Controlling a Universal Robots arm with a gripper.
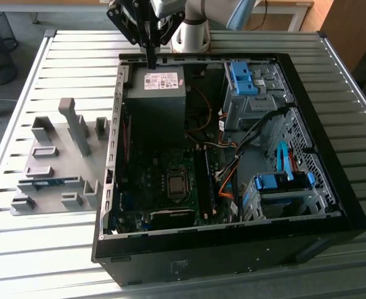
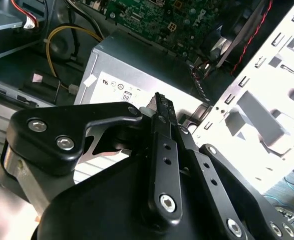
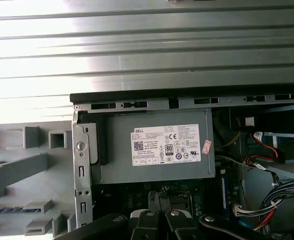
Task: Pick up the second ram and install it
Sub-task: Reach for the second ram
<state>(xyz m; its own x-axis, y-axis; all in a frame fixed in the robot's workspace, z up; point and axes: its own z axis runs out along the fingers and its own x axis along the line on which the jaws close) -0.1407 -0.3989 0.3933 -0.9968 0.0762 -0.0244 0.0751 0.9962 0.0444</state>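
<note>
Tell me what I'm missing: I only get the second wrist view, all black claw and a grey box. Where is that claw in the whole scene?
Observer: In the exterior view, the gripper hangs over the power supply, at the computer case's edge farthest from that camera.
Operator: Where's the ram?
Observer: The second ram, a blue stick, lies in a grey holder on the table, at the exterior view's left of the case.
Operator: Anything else blue?
Observer: Drive-bay clips, inside the case toward the exterior view's right.
</note>
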